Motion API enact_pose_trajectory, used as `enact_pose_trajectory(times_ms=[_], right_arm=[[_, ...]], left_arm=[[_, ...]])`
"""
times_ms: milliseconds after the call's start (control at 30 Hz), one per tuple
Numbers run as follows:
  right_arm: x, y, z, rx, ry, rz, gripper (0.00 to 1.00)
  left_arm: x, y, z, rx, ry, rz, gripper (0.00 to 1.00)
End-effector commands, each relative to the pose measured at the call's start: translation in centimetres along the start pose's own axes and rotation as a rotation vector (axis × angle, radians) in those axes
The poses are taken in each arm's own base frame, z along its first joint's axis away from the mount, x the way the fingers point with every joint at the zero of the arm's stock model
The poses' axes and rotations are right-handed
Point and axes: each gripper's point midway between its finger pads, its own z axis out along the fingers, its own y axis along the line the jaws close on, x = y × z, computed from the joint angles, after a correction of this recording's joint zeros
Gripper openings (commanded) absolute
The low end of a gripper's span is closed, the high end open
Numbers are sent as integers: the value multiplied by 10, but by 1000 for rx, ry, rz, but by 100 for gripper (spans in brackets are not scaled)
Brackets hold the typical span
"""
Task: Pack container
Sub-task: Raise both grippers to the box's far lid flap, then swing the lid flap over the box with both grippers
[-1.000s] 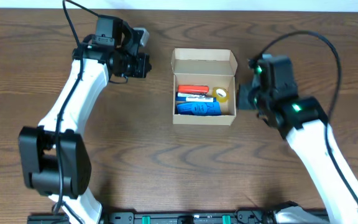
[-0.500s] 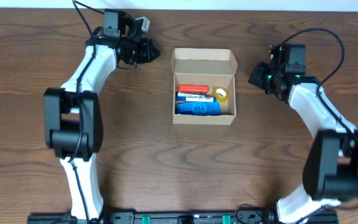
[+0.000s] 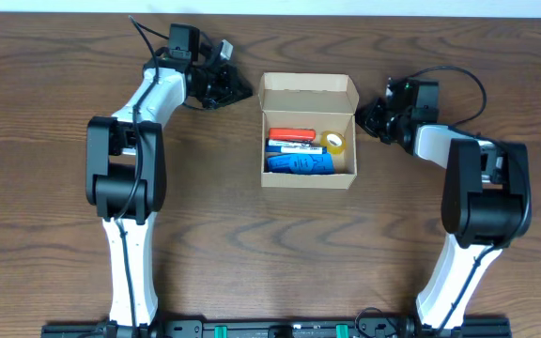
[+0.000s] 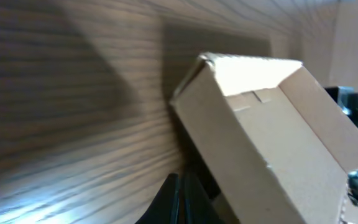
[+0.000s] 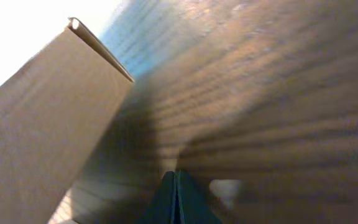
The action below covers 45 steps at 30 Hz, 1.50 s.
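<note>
The container [image 3: 308, 178], a tan cardboard box with its flap lid open at the back, sits mid-table. Inside lie a red marker [image 3: 292, 134], a blue item [image 3: 299, 162] and a yellow tape roll [image 3: 334, 143]. My left gripper [image 3: 240, 91] is shut and empty, just left of the box's back corner; the box's plain side shows in the right part of the left wrist view [image 4: 272, 137] beyond the jaws [image 4: 180, 199]. My right gripper [image 3: 366, 119] is shut and empty, just right of the box. The box wall shows in the right wrist view [image 5: 42, 137] beside the jaws [image 5: 175, 196].
Dark wooden table [image 3: 252, 244] all around. A black cable [image 3: 458, 75] loops behind the right arm. A rail with green clips [image 3: 270, 330] runs along the front edge.
Both arms have swung inward towards the box. The left gripper moved right to the box's back left corner; the right gripper moved left to the box's right side.
</note>
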Motion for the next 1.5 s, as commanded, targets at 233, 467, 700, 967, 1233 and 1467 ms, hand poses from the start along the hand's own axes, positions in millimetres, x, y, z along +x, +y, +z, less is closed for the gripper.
enact_pose_trajectory(times_ms=[233, 467, 700, 967, 1233, 1467], right_arm=[[10, 44, 15, -162, 27, -15, 2], [5, 78, 4, -336, 40, -92, 2], [1, 98, -9, -439, 66, -146, 2], [-13, 105, -15, -453, 37, -171, 2], [-23, 134, -28, -534, 53, -236, 1], [-24, 151, -48, -512, 54, -308, 2]], left_arm=[[9, -24, 13, 99, 54, 9, 6], [2, -53, 3, 261, 53, 74, 6], [-16, -69, -19, 309, 16, 116, 6], [-26, -102, -52, 322, -56, 283, 6], [-28, -126, -73, 325, -97, 380, 6], [-16, -125, -90, 196, -94, 452, 6]])
